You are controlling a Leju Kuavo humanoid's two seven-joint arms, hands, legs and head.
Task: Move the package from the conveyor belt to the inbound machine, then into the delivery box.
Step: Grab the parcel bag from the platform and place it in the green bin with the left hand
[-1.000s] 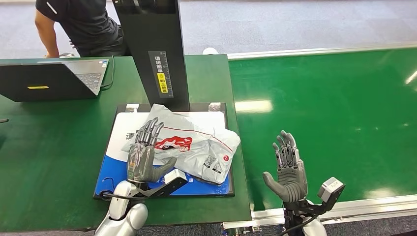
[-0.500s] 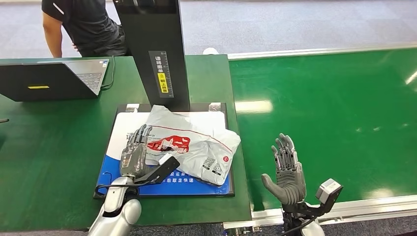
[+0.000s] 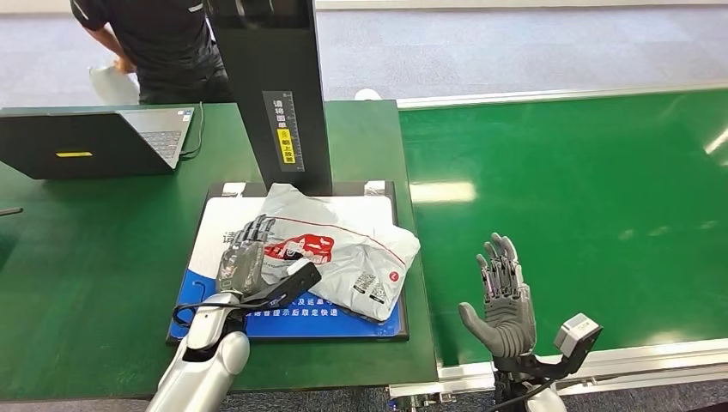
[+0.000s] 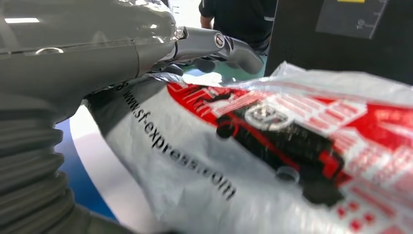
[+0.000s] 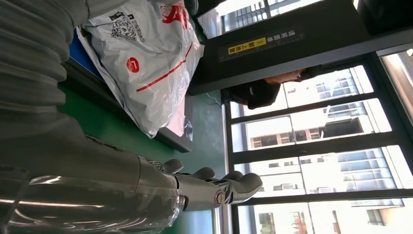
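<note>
The package is a crumpled grey-white plastic mailer with red print. It lies on the blue and white scanning pad of the inbound machine, in front of the machine's black column. My left hand lies low at the package's left edge, fingers stretched out and touching the bag without clasping it. The left wrist view has the hand extended just over the printed bag. My right hand is raised, fingers spread, holding nothing, over the near edge of the green conveyor belt. The right wrist view catches the package beyond that hand.
A laptop sits open at the back left of the green table. A person in dark clothes stands behind it. The conveyor's metal rail runs along the near right edge.
My left hand has dropped from upright and tipped forward onto the package's left edge. The person at the back has shifted. The right hand has hardly moved.
</note>
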